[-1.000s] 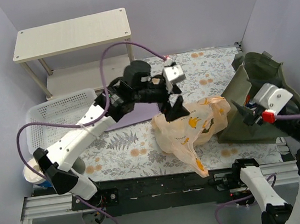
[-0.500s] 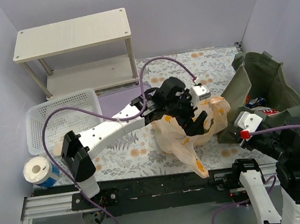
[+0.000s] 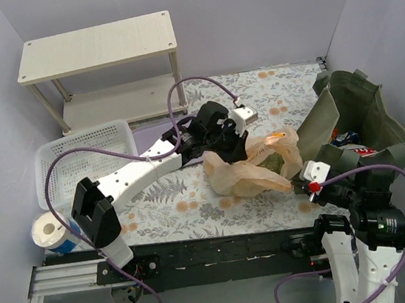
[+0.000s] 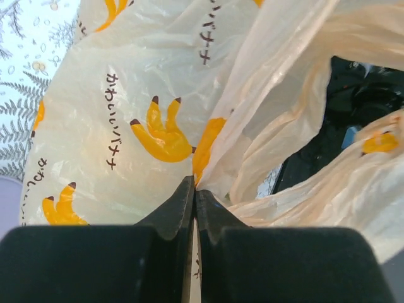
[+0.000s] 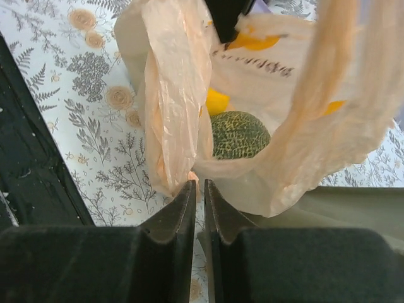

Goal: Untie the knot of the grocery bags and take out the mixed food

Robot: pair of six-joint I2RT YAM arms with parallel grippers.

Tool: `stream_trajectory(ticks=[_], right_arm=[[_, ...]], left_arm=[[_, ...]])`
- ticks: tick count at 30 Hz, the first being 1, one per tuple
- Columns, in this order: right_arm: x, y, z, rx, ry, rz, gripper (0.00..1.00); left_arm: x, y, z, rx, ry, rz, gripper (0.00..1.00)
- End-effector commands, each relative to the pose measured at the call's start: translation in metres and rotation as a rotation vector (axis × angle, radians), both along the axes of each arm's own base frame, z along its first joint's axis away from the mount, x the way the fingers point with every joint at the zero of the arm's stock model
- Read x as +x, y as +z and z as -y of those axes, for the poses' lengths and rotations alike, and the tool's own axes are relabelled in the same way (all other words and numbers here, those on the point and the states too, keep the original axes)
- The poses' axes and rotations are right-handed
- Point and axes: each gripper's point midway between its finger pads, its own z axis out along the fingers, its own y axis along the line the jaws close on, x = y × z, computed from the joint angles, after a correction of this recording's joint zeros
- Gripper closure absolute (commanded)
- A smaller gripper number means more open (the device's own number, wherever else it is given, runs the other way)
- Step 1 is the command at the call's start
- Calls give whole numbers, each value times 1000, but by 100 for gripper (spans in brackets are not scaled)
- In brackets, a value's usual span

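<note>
The grocery bag [image 3: 253,169] lay on the floral desk [image 3: 172,200], just right of centre, with the olive tote [image 3: 355,120] beside it on the right. From the overhead view the left gripper [image 3: 233,144] stood at the bag's far left edge and the right gripper [image 3: 298,182] at its near right corner, but that view did not settle how either pair of jaws stood. The left wrist view did: the left gripper [image 4: 193,187] had its jaws pressed together on a fold of the thin plastic, whose yellow banana print and dark script showed clearly there. The right wrist view showed the right gripper [image 5: 197,185] with its jaws drawn almost together, pinching a strip of the bag's rim. It looked into the gaping mouth of the bag [image 5: 170,95], where a netted green melon [image 5: 238,134] sat in front of a yellow print on the plastic. In the overhead view the contents showed only as a dull green patch in the bag's open mouth. Only the overhead view took in a white basket [image 3: 84,156], a pale shelf [image 3: 99,49] and a paper roll [image 3: 51,231], all well apart from the bag on the left.
</note>
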Motion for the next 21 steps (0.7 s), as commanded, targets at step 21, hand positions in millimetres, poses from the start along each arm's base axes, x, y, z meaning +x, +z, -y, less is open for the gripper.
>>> stream_trajectory(ticks=[21], right_arm=[[235,250,102,311,-744,69,77]], left_arm=[[24,77,-12,-196,4,49,100]])
